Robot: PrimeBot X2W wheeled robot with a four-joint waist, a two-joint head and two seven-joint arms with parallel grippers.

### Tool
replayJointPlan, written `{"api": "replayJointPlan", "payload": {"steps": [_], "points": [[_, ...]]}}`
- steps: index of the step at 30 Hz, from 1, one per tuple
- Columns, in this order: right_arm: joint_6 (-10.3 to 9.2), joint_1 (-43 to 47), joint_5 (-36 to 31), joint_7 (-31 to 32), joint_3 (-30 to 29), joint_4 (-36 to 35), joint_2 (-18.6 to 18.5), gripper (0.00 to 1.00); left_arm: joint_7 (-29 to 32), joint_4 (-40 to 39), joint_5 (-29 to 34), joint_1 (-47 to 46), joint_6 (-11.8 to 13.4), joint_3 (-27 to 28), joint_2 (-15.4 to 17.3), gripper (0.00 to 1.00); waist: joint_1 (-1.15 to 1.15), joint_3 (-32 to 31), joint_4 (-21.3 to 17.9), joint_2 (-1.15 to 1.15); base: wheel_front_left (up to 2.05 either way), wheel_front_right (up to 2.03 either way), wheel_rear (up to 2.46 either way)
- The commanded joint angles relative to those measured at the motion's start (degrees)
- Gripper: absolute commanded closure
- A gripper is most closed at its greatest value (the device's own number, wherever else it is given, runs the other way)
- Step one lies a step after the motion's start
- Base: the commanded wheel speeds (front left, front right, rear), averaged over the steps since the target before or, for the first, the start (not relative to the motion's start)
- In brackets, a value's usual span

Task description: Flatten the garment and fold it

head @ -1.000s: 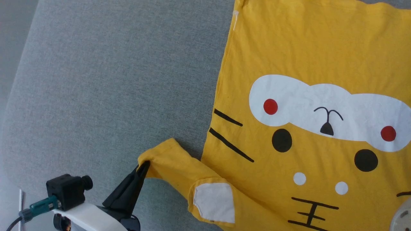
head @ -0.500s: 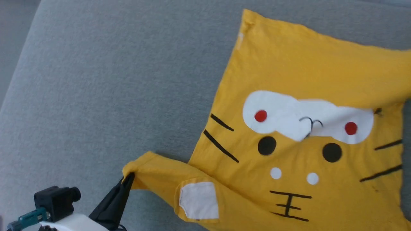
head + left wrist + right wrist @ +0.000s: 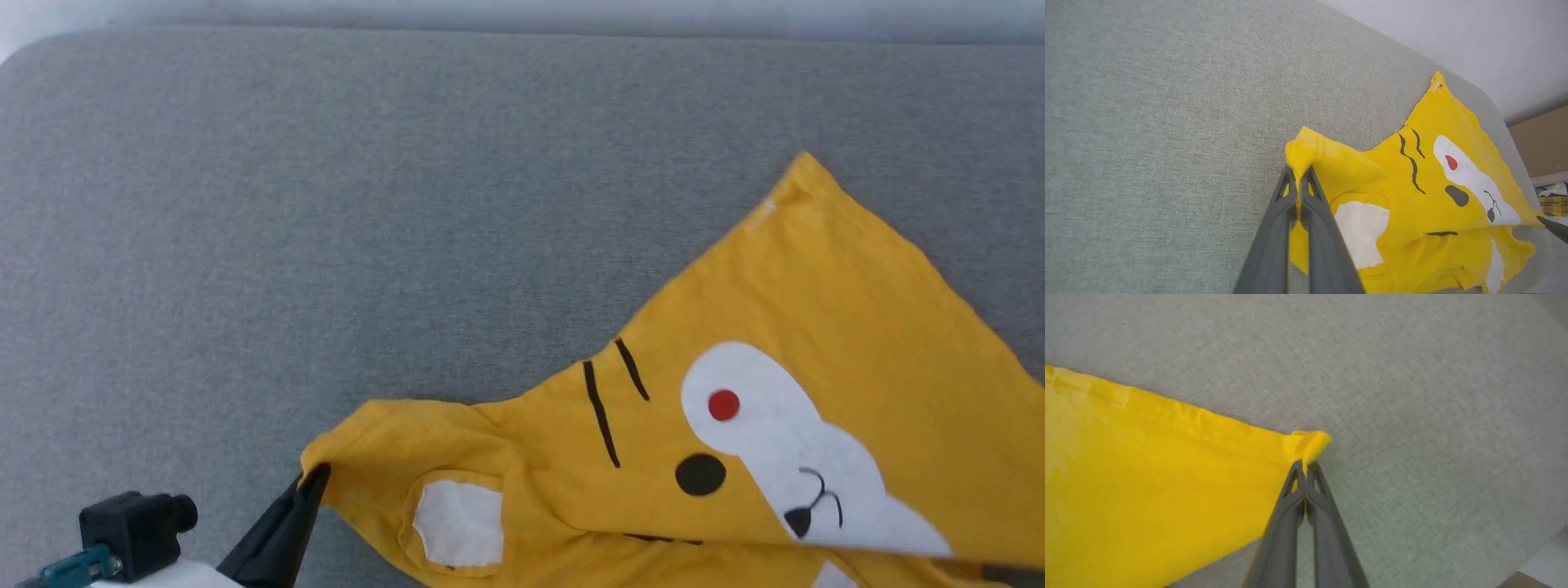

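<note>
The garment [image 3: 865, 327] lies rumpled at the near right of the grey pad [image 3: 326, 204] (half doubled over). The left gripper [image 3: 1299, 179] pinches a sleeve tip, the right gripper [image 3: 1305, 464] a hemmed corner, both clamped tight. I'd draw them apart evenly, low, until it's taut.

Right of the left gripper [image 3: 317, 475], the shirt [image 3: 857, 310] runs off the head view's bottom and right edges. Folded over itself, it hides some of its own front (near that bottom edge). Left of the right gripper [image 3: 1305, 464] it leaves the frame, slightly blurred.
</note>
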Motion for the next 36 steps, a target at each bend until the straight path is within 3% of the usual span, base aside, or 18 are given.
{"api": "replayJointPlan", "payload": {"steps": [1, 9, 10, 11, 14, 19, 23, 27, 32, 36], "points": [[-0.04, 2.4, 2.4, -2.8, 0.6, 3.4, 0.2, 1.00, 0.1, 0.0, 0.4, 1.0, 0.4, 0.1, 0.1, 1.00, 0.01, -2.2, -2.7, 0.00, 0.00, 0.00, 0.00], [-0.04, 5.4, 4.5, -15.1, 9.2, 14.5, 0.2, 1.00, 0.0, -0.4, 0.5, 2.3, 1.1, 0.4, 0.1, 1.00, 0.01, -4.7, -4.4, 0.00, 0.00, 0.00, 0.00], [-0.04, 5.0, 3.6, -15.9, 9.9, 14.2, 0.2, 0.22, 0.0, -0.4, 0.7, 2.3, 1.1, 0.4, 0.1, 1.00, 0.01, -5.0, -4.4, 0.00, 0.00, 0.00, 0.00], [-0.04, 4.6, 2.9, -16.2, 10.0, 13.3, 0.2, 0.00, -0.1, -0.4, 0.8, 2.2, 1.2, 0.3, 0.1, 1.00, 0.01, -5.2, -4.3, 0.00, 0.00, 0.00, 0.00], [-0.04, 3.8, -0.4, -14.5, 9.9, 6.1, 0.2, 0.00, 0.0, -0.5, 1.0, 2.0, 1.3, -0.1, 0.0, 1.00, 0.01, -5.8, -3.6, 0.00, 0.00, 0.00, 0.00], [-0.04, -0.3, -4.6, -5.2, 10.6, -12.0, 0.2, 0.00, 0.0, -0.9, 1.4, 1.5, 1.3, -1.0, -0.1, 1.00, 0.01, -5.3, -1.7, 0.00, 0.00, 0.00, 0.00], [-0.04, -6.8, -9.5, 2.6, 16.1, -19.8, -0.9, 0.00, -0.3, -1.0, 1.7, 0.6, 1.1, -1.6, -0.3, 1.00, 0.01, -3.8, 0.2, 0.00, 0.00, 0.00, 0.00], [-0.04, -15.1, -14.4, 6.2, 23.2, -17.1, -4.5, 0.00, -0.7, -0.8, 1.8, -0.8, 0.6, -2.2, -0.3, 1.00, 0.01, -1.3, 2.1, 0.00, 0.00, 0.00, 0.00], [-0.04, -25.0, -20.4, 6.9, 32.6, -6.5, -7.9, 0.00, -1.1, -0.1, 2.0, -3.2, -0.1, -3.2, -0.5, 1.00, 0.01, 2.5, 4.3, 0.00, 0.00, 0.00, 0.00], [-0.04, -30.8, -23.1, 8.3, 36.5, 1.6, -10.5, 0.00, -1.3, 0.6, 2.0, -5.0, -0.7, -4.2, -0.8, 1.00, 0.01, 5.0, 6.2, 0.00, 0.00, 0.00, 0.00]]}}
